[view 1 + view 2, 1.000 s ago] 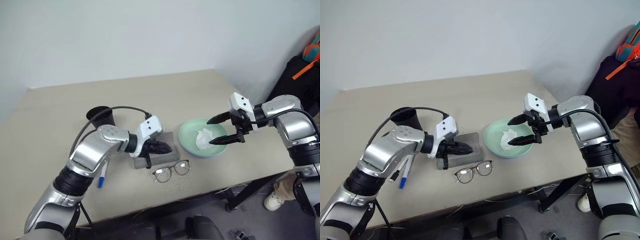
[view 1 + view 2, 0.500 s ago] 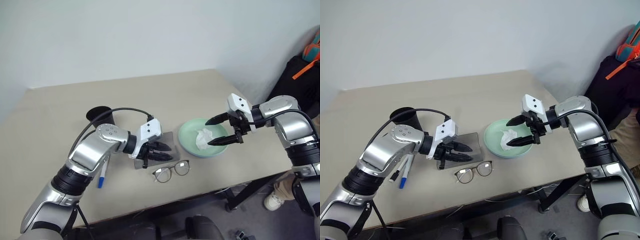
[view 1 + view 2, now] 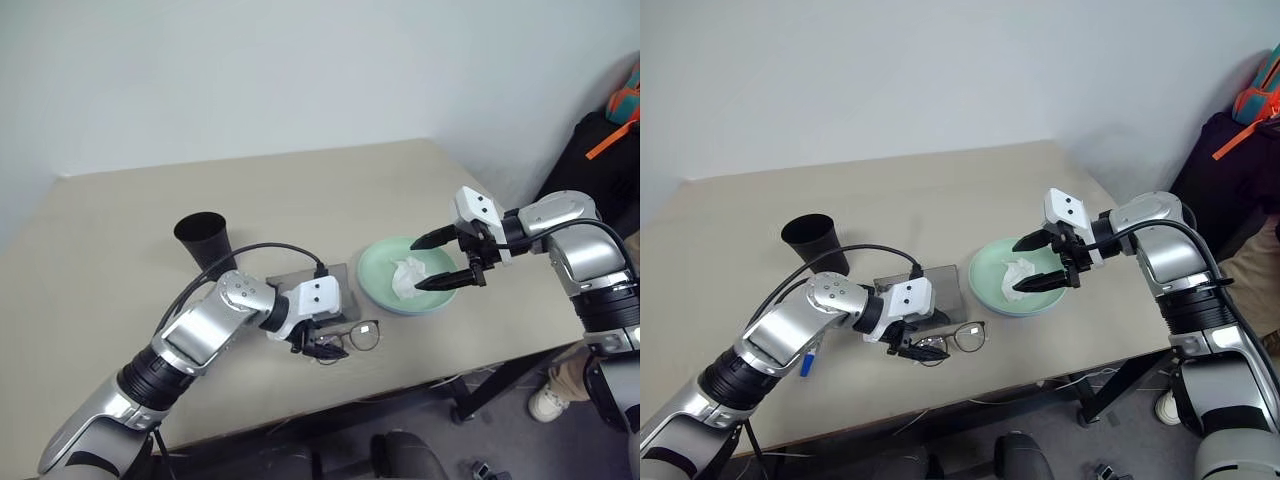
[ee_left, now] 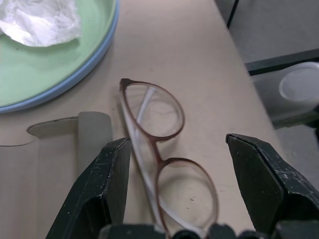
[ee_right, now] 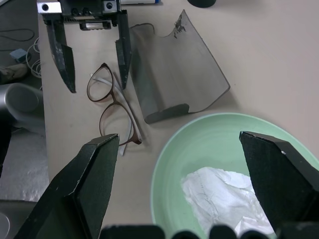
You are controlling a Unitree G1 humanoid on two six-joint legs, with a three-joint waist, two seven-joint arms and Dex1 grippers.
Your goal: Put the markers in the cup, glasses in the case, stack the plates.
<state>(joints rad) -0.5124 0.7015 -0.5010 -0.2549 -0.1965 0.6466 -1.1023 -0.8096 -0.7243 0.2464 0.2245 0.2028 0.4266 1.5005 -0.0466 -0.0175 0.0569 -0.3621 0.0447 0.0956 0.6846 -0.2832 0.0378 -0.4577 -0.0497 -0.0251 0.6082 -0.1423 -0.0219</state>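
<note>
My left gripper (image 4: 172, 164) stands open, straddling the glasses (image 4: 159, 149) near the desk's (image 3: 120, 220) front edge, gripping nothing. My right gripper (image 3: 440, 262) hangs wide open, empty, above the green plate (image 3: 380, 275).

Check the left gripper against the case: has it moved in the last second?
Yes. The left gripper has come off the grey case toward the table's near edge and now straddles the glasses, fingers open.

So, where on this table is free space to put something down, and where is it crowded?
Free: the wide back of the table behind the cup, and the far left side. Crowded: the front middle, where the case, the glasses, the stacked plates with tissue and both pincers sit close.
</note>
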